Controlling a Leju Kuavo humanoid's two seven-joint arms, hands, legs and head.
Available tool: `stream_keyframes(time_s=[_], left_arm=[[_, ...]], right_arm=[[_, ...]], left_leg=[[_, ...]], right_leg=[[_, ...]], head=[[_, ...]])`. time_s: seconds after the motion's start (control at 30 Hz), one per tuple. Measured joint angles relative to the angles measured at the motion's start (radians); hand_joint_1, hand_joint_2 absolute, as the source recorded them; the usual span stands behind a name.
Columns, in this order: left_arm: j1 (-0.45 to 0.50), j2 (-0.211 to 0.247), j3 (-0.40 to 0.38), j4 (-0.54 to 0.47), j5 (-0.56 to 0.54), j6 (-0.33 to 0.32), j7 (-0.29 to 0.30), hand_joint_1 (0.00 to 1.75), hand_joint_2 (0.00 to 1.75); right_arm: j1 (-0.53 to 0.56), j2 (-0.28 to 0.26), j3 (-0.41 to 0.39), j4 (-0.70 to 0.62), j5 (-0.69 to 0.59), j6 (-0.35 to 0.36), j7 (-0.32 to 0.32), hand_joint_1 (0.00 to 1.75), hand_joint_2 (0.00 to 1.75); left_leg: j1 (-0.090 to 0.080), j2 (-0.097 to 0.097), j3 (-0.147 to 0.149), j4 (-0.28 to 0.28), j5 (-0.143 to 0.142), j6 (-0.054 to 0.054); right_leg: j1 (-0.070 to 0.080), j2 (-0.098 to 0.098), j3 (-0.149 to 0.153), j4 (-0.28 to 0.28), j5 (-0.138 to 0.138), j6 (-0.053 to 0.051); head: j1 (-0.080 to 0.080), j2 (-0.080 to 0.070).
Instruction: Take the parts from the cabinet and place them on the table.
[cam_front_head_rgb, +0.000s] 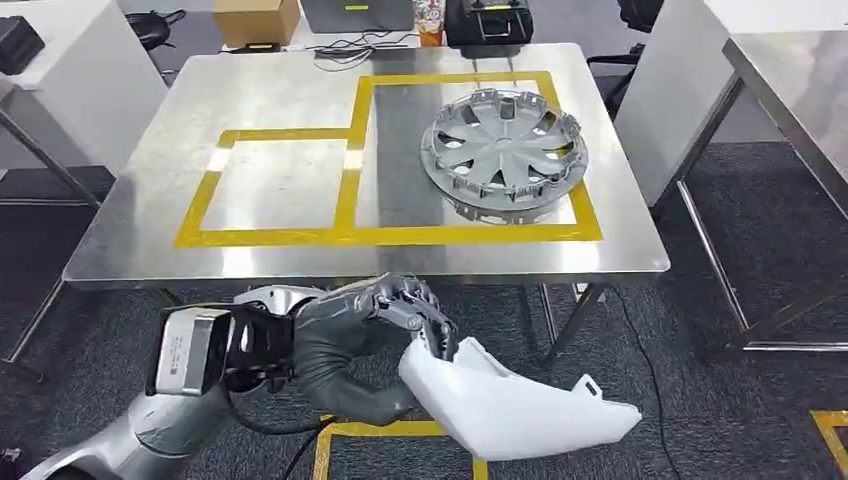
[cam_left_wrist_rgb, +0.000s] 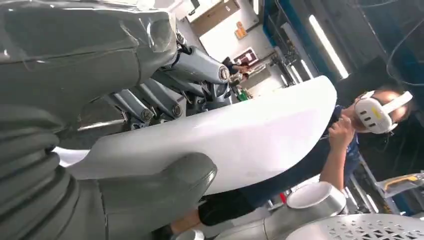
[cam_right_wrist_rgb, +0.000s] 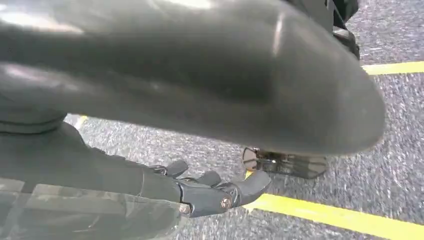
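A silver robot arm with a grey hand

The left arm (cam_front_head_rgb: 110, 440) is shiny silver, with a boxy silver block at the wrist and a black band beside it. A black cable loops under it. The left hand (cam_front_head_rgb: 365, 340) has a soft grey ribbed cover, a fat grey thumb and dark metal fingers with little round screws. The right hand (cam_right_wrist_rgb: 210, 192) has dark fingers too.

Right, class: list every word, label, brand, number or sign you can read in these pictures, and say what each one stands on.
None can be read.
Label on the left arm's wrist module: rows of small print, too blurred to read.
Red-framed sign on the far wall: too small to read.
Orange patch on the wall: too small to read.
Hubcap, white part and cardboard box: no readable text.
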Motion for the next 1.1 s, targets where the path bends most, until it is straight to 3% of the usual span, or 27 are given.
stream_keyframes(time_s=[0.03,0.07,0.1,0.13,0.17,0.2,0.23,0.27,0.3,0.37,0.4,0.43,0.47,0.53,0.57,0.6,0.63,0.7,0.73,0.77,0.8,0.87,0.93,0.97,1.03,1.07,1.1], left_arm=[[0.003,0.0,0.0,0.0,0.0,0.0,0.0,1.73,1.75],[0.005,0.002,0.0,0.0,0.0,0.0,-0.001,1.73,1.75],[0.005,0.002,0.0,0.0,0.0,0.0,-0.002,1.73,1.75],[0.005,0.003,0.0,0.0,-0.001,0.001,-0.002,1.73,1.75],[0.005,0.003,0.0,0.0,-0.001,0.001,-0.002,1.73,1.75],[0.004,0.003,0.001,0.0,-0.001,0.001,-0.002,1.73,1.75],[0.001,0.003,0.003,-0.001,-0.001,0.001,-0.002,1.73,1.75],[0.0,0.002,0.003,-0.001,-0.001,0.001,-0.002,1.73,1.75],[-0.002,0.002,0.003,-0.001,-0.002,0.002,-0.003,1.73,1.75],[-0.001,0.003,0.004,-0.001,-0.003,0.002,-0.003,1.73,1.75],[0.0,0.002,0.006,-0.007,-0.003,0.002,-0.003,1.73,1.75],[0.001,0.001,0.008,-0.009,-0.003,0.002,-0.003,1.73,1.75],[-0.004,-0.001,0.006,-0.009,-0.003,0.003,-0.003,1.73,1.75],[0.001,-0.002,0.004,-0.009,-0.006,0.005,-0.002,1.73,1.75],[0.006,-0.002,0.003,-0.009,-0.007,0.005,-0.002,1.73,1.75],[0.01,-0.002,0.002,-0.009,-0.009,0.006,-0.002,1.73,1.75],[0.012,-0.002,0.002,-0.009,-0.011,0.007,-0.002,1.73,1.75],[0.012,-0.002,0.002,-0.009,-0.011,0.008,-0.002,1.73,1.75],[0.012,-0.002,0.003,-0.009,-0.011,0.008,-0.002,1.73,1.75],[0.013,0.0,0.004,-0.01,-0.012,0.008,-0.002,1.73,1.75],[0.014,-0.001,0.003,-0.01,-0.013,0.008,-0.002,1.73,1.75],[0.015,0.002,0.007,-0.013,-0.012,0.008,-0.003,1.73,1.75],[0.015,0.003,0.011,-0.018,-0.012,0.008,-0.003,1.73,1.75],[0.014,0.004,0.013,-0.021,-0.011,0.008,-0.003,1.73,1.75],[0.016,0.006,0.014,-0.021,-0.011,0.008,-0.003,1.73,1.75],[0.019,0.009,0.014,-0.021,-0.011,0.008,-0.003,1.73,1.75],[0.02,0.01,0.014,-0.021,-0.011,0.008,-0.003,1.73,1.75]], right_arm=[[0.003,0.002,-0.002,-0.007,-0.001,0.0,0.003,0.0,0.0],[0.006,0.003,-0.005,-0.012,-0.001,0.001,0.006,0.0,0.0],[0.007,0.005,-0.008,-0.016,-0.001,0.002,0.009,0.0,0.0],[0.007,0.007,-0.009,-0.02,-0.001,0.003,0.01,0.0,0.0],[0.006,0.01,-0.011,-0.024,-0.001,0.004,0.01,0.0,0.0],[0.006,0.011,-0.013,-0.028,-0.001,0.005,0.01,0.0,0.0],[0.006,0.018,-0.015,-0.028,-0.001,0.006,0.01,0.0,0.0],[0.006,0.025,-0.016,-0.031,-0.001,0.007,0.01,0.0,0.0],[0.007,0.026,-0.017,-0.034,-0.002,0.008,0.01,0.0,0.0],[0.006,0.027,-0.019,-0.039,-0.002,0.011,0.01,0.0,0.0],[0.005,0.027,-0.02,-0.044,-0.002,0.013,0.01,0.0,0.0],[0.007,0.03,-0.021,-0.045,-0.002,0.018,0.011,0.0,0.0],[0.008,0.028,-0.022,-0.047,-0.001,0.022,0.011,0.0,0.0],[0.009,0.029,-0.024,-0.056,-0.001,0.024,0.01,0.0,0.0],[0.01,0.029,-0.025,-0.061,-0.001,0.025,0.01,0.0,0.0],[0.011,0.029,-0.025,-0.064,-0.001,0.026,0.011,0.0,0.0],[0.013,0.029,-0.025,-0.069,0.0,0.029,0.011,0.0,0.0],[0.014,0.028,-0.026,-0.075,0.0,0.032,0.011,0.0,0.0],[0.015,0.029,-0.026,-0.076,0.0,0.033,0.011,0.0,0.0],[0.013,0.034,-0.026,-0.077,0.001,0.034,0.011,0.0,0.0],[0.012,0.029,-0.027,-0.081,0.0,0.035,0.011,0.0,0.0],[0.013,0.029,-0.03,-0.085,0.003,0.038,0.011,0.0,0.0],[0.015,0.03,-0.032,-0.086,0.003,0.038,0.011,0.0,0.0],[0.015,0.029,-0.033,-0.088,0.003,0.038,0.011,0.0,0.0],[0.015,0.029,-0.035,-0.091,0.003,0.038,0.011,0.0,0.0],[0.015,0.029,-0.037,-0.092,0.004,0.038,0.011,0.0,0.0],[0.015,0.03,-0.039,-0.093,0.004,0.038,0.011,0.0,0.0]], left_leg=[[0.002,0.006,-0.05,0.089,-0.031,-0.002],[0.003,0.007,-0.083,0.141,-0.039,-0.002],[0.003,0.007,-0.092,0.142,-0.024,0.0],[0.002,0.007,-0.073,0.094,0.013,0.005],[-0.001,0.008,-0.029,0.001,0.066,0.017],[-0.008,0.008,0.018,-0.094,0.111,0.034],[-0.02,0.015,0.052,-0.16,0.119,0.059],[-0.02,0.025,0.056,-0.166,0.109,0.062],[-0.027,0.022,0.055,-0.171,0.109,0.063],[-0.03,0.017,0.057,-0.179,0.109,0.067],[-0.019,0.015,0.091,-0.216,0.124,0.069],[-0.019,0.015,0.108,-0.24,0.132,0.063],[-0.017,0.015,0.117,-0.249,0.137,0.069],[-0.016,0.012,0.117,-0.25,0.135,0.07],[-0.016,0.009,0.116,-0.249,0.132,0.069],[-0.014,0.007,0.117,-0.249,0.13,0.066],[-0.01,0.003,0.12,-0.247,0.126,0.06],[0.001,-0.003,0.12,-0.226,0.111,0.043],[0.003,-0.003,0.116,-0.207,0.098,0.033],[-0.004,-0.005,0.104,-0.19,0.083,0.022],[-0.003,-0.005,0.104,-0.183,0.079,0.018],[0.001,-0.005,0.107,-0.185,0.078,0.016],[0.008,0.0,0.098,-0.166,0.062,0.005],[0.008,0.003,0.077,-0.119,0.038,0.0],[0.009,0.006,-0.008,0.037,-0.026,-0.007],[0.009,0.006,-0.053,0.11,-0.045,-0.008],[0.009,0.006,-0.073,0.132,-0.041,-0.007]], right_leg=[[0.002,-0.005,0.001,0.0,-0.002,-0.003],[0.003,-0.009,0.001,0.0,-0.004,-0.004],[0.005,-0.012,0.004,0.0,-0.006,-0.005],[0.009,-0.013,0.009,0.0,-0.009,-0.005],[0.015,-0.014,0.016,-0.001,-0.012,-0.006],[0.019,-0.015,0.022,-0.002,-0.015,-0.007],[0.015,-0.016,0.026,-0.004,-0.017,-0.007],[0.026,-0.018,0.024,-0.006,-0.018,-0.003],[0.017,-0.02,0.023,-0.007,-0.019,0.001],[0.017,-0.028,0.029,-0.015,-0.019,0.008],[0.028,-0.029,0.031,-0.019,-0.022,0.012],[0.024,-0.028,0.029,-0.003,-0.027,0.013],[0.023,-0.025,0.004,0.048,-0.051,0.007],[0.018,-0.024,-0.078,0.196,-0.103,0.006],[0.015,-0.025,-0.119,0.26,-0.118,0.012],[0.01,-0.024,-0.136,0.276,-0.114,0.022],[0.003,-0.025,-0.125,0.238,-0.086,0.04],[-0.011,-0.025,-0.047,0.061,-0.002,0.078],[-0.021,-0.026,-0.012,-0.018,0.023,0.088],[-0.012,-0.024,-0.009,-0.008,0.016,0.075],[-0.011,-0.023,-0.013,0.0,0.013,0.051],[-0.005,-0.022,-0.013,0.002,0.008,0.039],[-0.012,-0.022,-0.006,-0.001,0.007,0.024],[-0.012,-0.022,-0.003,-0.001,0.004,0.019],[-0.011,-0.023,-0.001,0.0,-0.001,0.013],[-0.01,-0.023,0.0,0.0,-0.003,0.011],[-0.009,-0.023,0.002,0.0,-0.004,0.01]], head=[[-0.001,0.0],[-0.001,0.0],[-0.001,0.0],[-0.001,0.0],[-0.001,0.0],[-0.001,0.0],[0.0,0.0],[0.005,0.0],[0.001,0.0],[0.001,0.0],[0.002,0.0],[0.006,0.0],[0.005,0.0],[0.008,0.0],[0.006,0.0],[0.009,0.0],[0.008,0.0],[0.008,0.0],[0.011,0.0],[0.02,0.0],[0.018,0.0],[0.015,0.0],[0.014,0.0],[0.011,0.0],[0.012,0.0],[0.011,0.0],[0.012,0.0]])
